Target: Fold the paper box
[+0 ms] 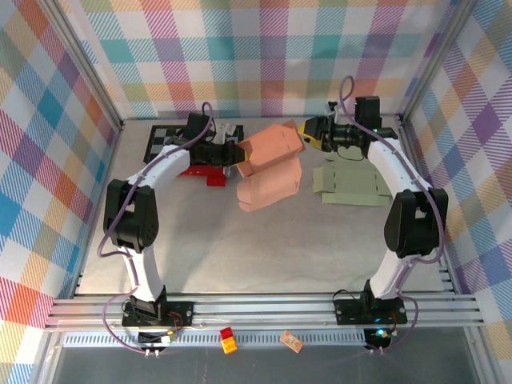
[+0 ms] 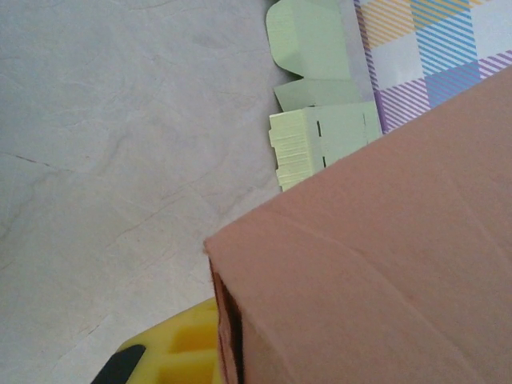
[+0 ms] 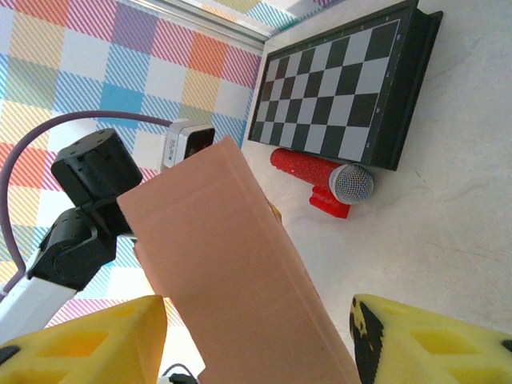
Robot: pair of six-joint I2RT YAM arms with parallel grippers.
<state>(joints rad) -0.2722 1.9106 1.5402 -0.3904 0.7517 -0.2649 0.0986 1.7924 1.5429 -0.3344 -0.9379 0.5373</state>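
Holding the box between two arms, mid-fold

Step in hand: the paper box is up off the table at the back centre, half formed. One salmon panel faces the overhead camera and a second hangs below it toward the near side. By my reading, this is the shaping stage: one arm steadies the box while the other sets up on a panel.

Left arm: reaches in from the left, forearm low and level. The left gripper is pinched tight on the box's left edge. In its wrist view the cardboard sits right against the lens with one yellow fingertip beneath.

Right arm: elbow high, wrist turned toward the left. The right gripper sits at the box's right end. In its wrist view the yellow fingers stand apart with the panel between them, a clear gap on one side. It straddles the panel and has no grip on it.

Next move, as a judgement: the right jaws must close squarely on that panel, then press or turn it along a crease while the left pinch stays firm. A skewed bite would likely buckle the card.

Nearby: green flat blanks under the right arm; chessboard and red microphone at the left rear.
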